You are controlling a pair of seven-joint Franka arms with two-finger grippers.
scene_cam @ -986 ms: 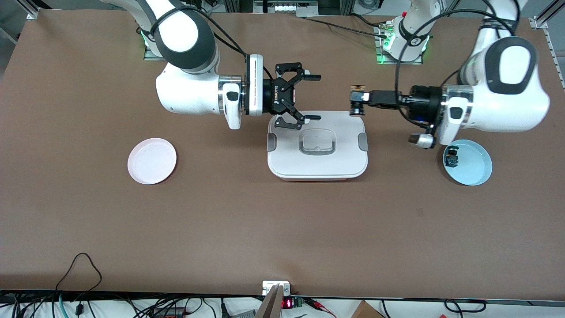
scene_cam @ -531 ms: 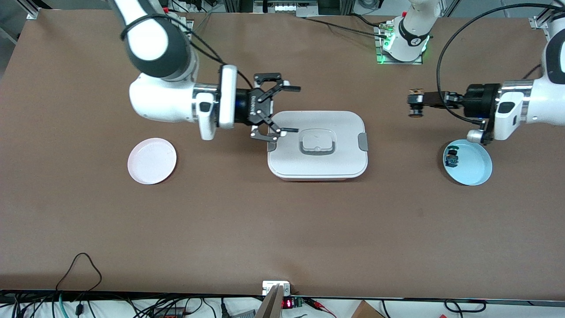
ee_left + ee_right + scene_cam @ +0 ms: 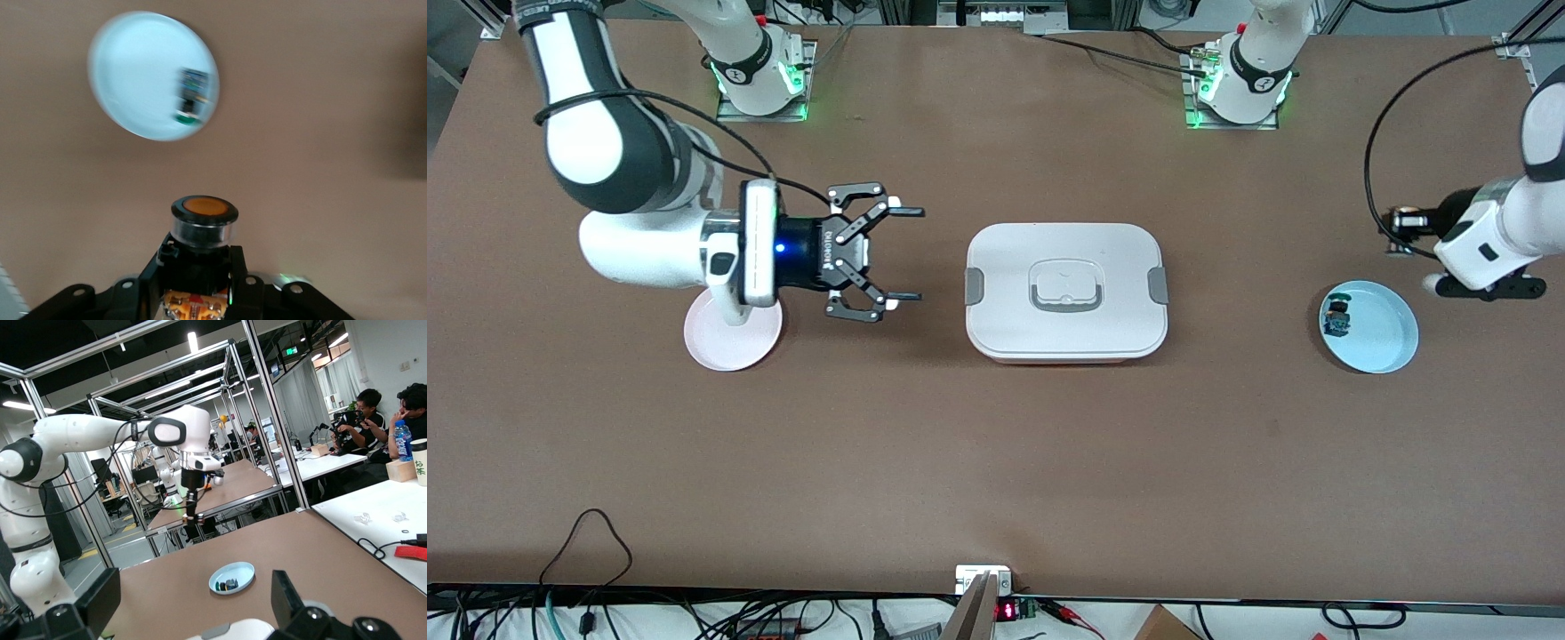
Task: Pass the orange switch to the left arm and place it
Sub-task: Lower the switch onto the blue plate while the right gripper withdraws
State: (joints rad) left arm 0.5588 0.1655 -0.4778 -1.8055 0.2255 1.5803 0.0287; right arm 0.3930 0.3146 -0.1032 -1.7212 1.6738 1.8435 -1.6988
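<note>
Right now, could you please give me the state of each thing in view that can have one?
Orange switch: held in the left end effector.
Right end effector: open, empty, above the table.
Box: lid on.
Blue plate: holds the green switch.
Pink plate: empty.

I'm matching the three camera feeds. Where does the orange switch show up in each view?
Front view: orange switch held in the left gripper, above the table near the blue plate.
Left wrist view: low centre, orange switch gripped by the fingers.
Right wrist view: too small to make out.
Shared landmark: blue plate.
</note>
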